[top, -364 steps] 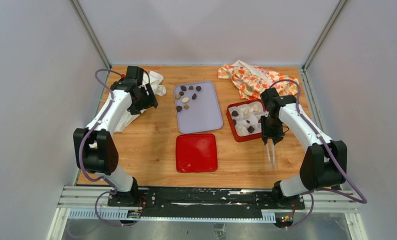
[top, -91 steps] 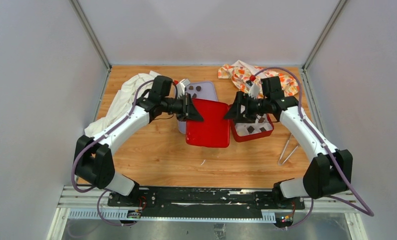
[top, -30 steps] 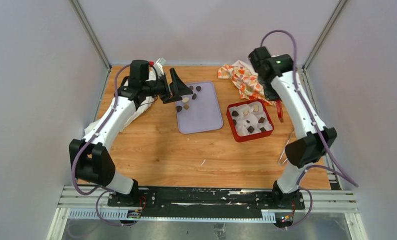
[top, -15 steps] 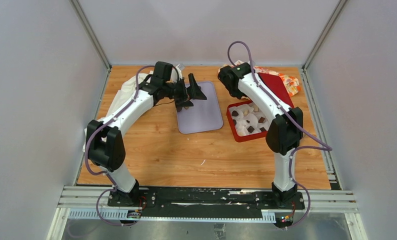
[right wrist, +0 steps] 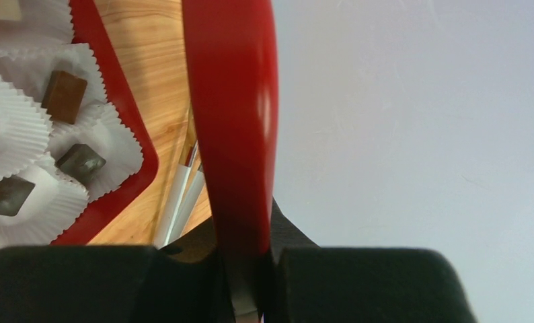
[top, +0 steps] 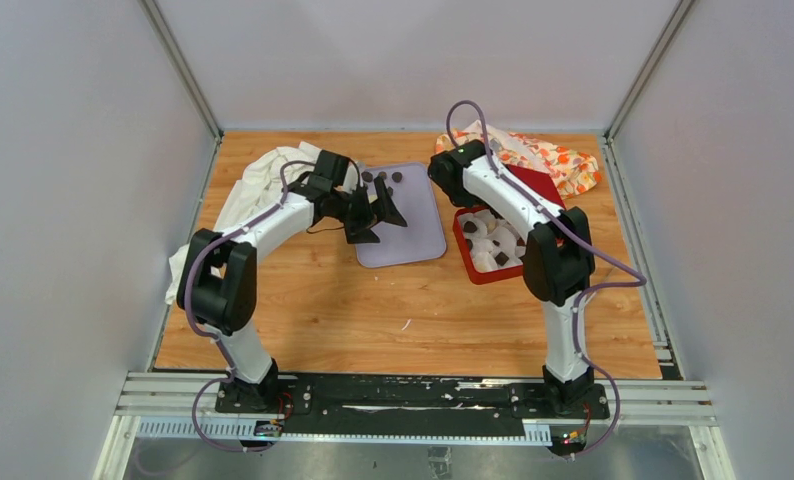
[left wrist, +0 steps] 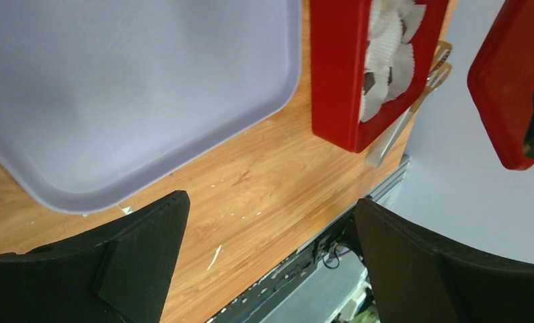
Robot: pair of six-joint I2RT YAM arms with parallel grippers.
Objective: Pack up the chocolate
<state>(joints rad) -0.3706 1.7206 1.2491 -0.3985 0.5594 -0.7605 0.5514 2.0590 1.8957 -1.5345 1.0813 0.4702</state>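
Several dark chocolate pieces (top: 381,177) lie at the far end of the lavender tray (top: 418,235). More chocolate (right wrist: 64,95) sits in white paper cups in the red box (top: 465,243), which also shows in the left wrist view (left wrist: 338,81). My left gripper (top: 373,210) is open and empty, hovering over the tray's left edge (left wrist: 136,87). My right gripper (right wrist: 245,262) is shut on the red lid (right wrist: 234,121), holding it edge-up just behind the box; the lid also shows in the top view (top: 538,185) and in the left wrist view (left wrist: 513,81).
Metal tongs (left wrist: 399,131) lie on the wood right of the box, also in the right wrist view (right wrist: 180,195). A floral cloth (top: 558,155) lies at the back right and a white cloth (top: 248,195) at the left. The enclosure walls stand close.
The right arm has folded in and brought the red lid up from the table to just behind the box. My left gripper has moved over the tray's left edge.
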